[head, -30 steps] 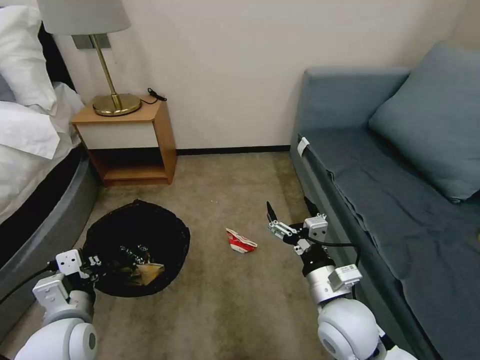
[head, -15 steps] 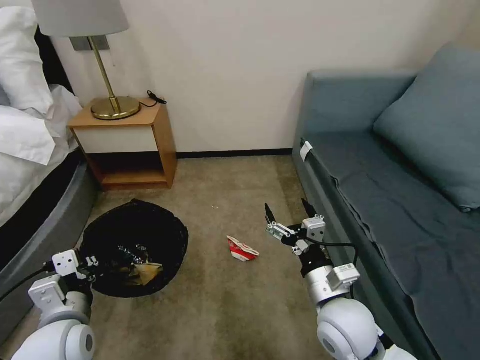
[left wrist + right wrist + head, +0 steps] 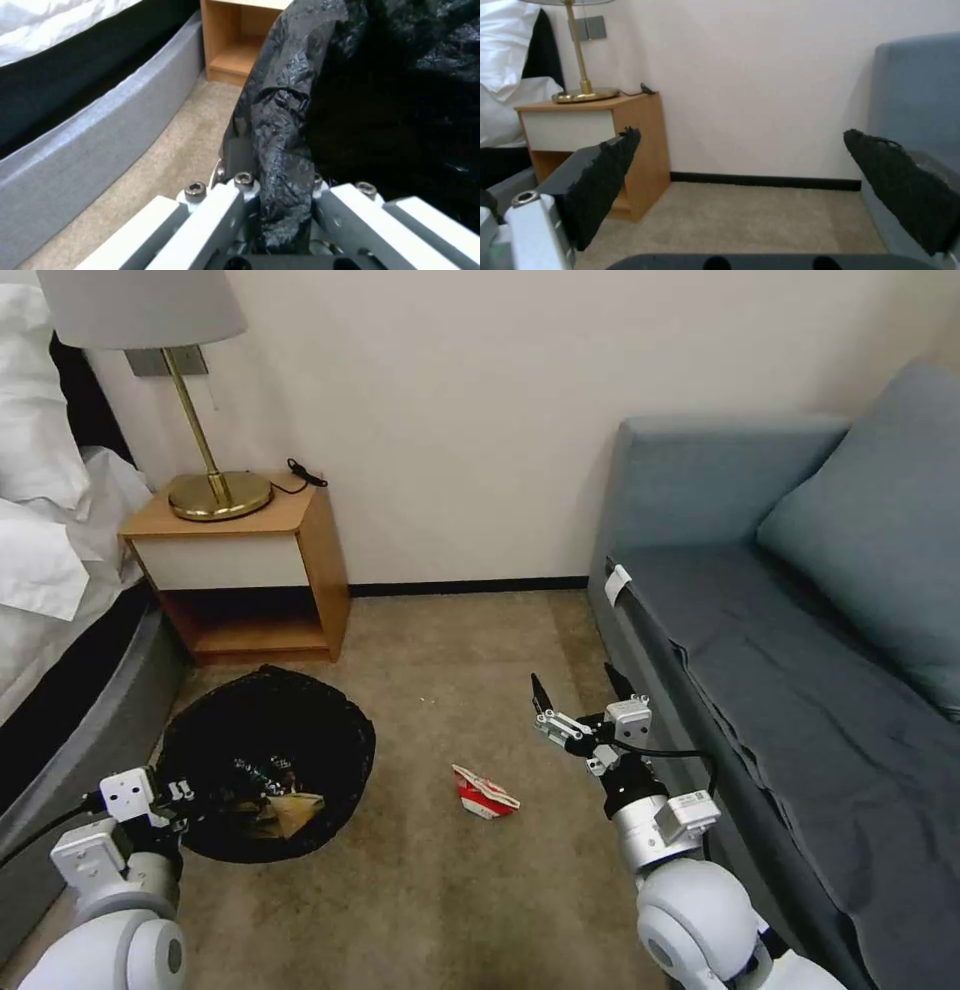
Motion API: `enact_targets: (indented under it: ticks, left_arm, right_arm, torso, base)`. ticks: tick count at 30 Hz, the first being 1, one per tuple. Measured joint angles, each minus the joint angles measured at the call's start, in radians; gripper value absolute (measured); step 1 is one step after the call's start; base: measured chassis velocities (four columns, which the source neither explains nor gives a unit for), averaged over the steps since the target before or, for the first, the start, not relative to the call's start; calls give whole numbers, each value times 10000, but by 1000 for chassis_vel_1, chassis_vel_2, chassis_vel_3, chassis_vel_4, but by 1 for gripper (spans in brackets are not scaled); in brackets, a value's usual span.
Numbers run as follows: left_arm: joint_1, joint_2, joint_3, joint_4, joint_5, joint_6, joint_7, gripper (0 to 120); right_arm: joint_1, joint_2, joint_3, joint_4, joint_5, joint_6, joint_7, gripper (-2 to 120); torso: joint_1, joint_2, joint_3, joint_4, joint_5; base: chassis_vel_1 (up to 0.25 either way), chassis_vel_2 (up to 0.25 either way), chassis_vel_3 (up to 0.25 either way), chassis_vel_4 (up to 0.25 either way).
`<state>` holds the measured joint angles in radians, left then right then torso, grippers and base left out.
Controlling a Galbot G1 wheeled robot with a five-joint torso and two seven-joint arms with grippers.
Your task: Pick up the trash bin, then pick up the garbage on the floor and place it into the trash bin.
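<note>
The trash bin (image 3: 265, 740), lined with a crinkly black bag, hangs low at my front left. My left gripper (image 3: 185, 792) is shut on its near rim. In the left wrist view the bag's folded edge (image 3: 280, 142) is pinched in the left gripper (image 3: 277, 180). Brown and yellow scraps (image 3: 290, 812) lie inside the bin. One piece of garbage, a crushed red-and-white carton (image 3: 484, 792), lies on the carpet between my arms. My right gripper (image 3: 575, 695) hovers open above and to the right of it, with nothing between its black pads (image 3: 605, 176).
A wooden nightstand (image 3: 250, 570) with a brass lamp (image 3: 205, 460) stands against the wall ahead left. The bed (image 3: 60, 670) runs along the left. A blue-grey sofa (image 3: 800, 670) lines the right, close to my right arm. Open carpet (image 3: 450, 670) lies between them.
The whole picture has shifted, so the camera has moved: the nightstand and the lamp have slid left, and the carton sits lower in the picture. Both arms keep their poses.
</note>
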<state>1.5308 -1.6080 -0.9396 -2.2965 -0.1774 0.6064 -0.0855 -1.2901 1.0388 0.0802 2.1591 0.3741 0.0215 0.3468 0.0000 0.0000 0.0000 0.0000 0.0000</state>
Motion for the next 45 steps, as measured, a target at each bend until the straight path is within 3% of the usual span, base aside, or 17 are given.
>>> enact_targets:
  ticks: [16,21,25,26,29,35,37,39,41,45]
  left_arm:
    - [66,0,-44,-107,-15,19,-1,1]
    - [94,0,-69,-132,-39,17,-3,1]
    - [106,0,-49,-163,-40,7,3,1]
    - [106,0,-49,-163,-40,7,3,1]
    - [85,0,-20,-162,-35,-16,10,1]
    - [90,0,-21,-150,-33,-41,13,1]
    - [119,0,-50,-147,-33,-72,17,1]
    - [129,0,-57,-146,-34,-77,22,1]
    - [158,0,-76,-128,-36,-126,28,1]
    - [180,0,-81,-47,-36,-196,36,1]
  right_arm:
    - [722,-269,-468,-285,628,202,-387,100]
    - [2469,-852,-1542,-1287,1356,472,-1233,100]
    - [4810,-1431,-3247,-2742,2034,303,-2156,100]
    - [4810,-1431,-3247,-2742,2034,303,-2156,100]
    - [6708,-1678,-4726,-3825,2833,-162,-3374,100]
    - [7906,-1716,-6097,-4838,3737,-1154,-4668,100]
    - [8931,-1600,-7147,-6100,4229,-2123,-6666,100]
    - [9112,-1564,-7330,-6309,4269,-2227,-6974,100]
    - [9967,-1287,-8171,-7368,4297,-2790,-8388,100]
    - [10424,-904,-8939,-8224,4072,-2928,-9036,100]
  torso:
    - [0,0,0,-2,0]
    - [0,0,0,0,0]
    - [0,0,1,0,0]
    - [0,0,1,0,0]
    - [1,-1,1,4,-3]
    - [0,-1,1,0,0]
    - [0,-1,1,0,0]
    - [1,-1,1,-1,0]
    - [1,-1,1,1,-3]
    - [0,-1,1,2,0]
  base:
    - [-95,74,74,-83]
    - [0,0,0,0]
    - [0,0,0,0]
    - [0,0,0,0]
    - [0,0,0,0]
    - [0,0,0,0]
    - [0,0,0,0]
    - [0,0,0,0]
    - [0,0,0,0]
    - [0,0,0,0]
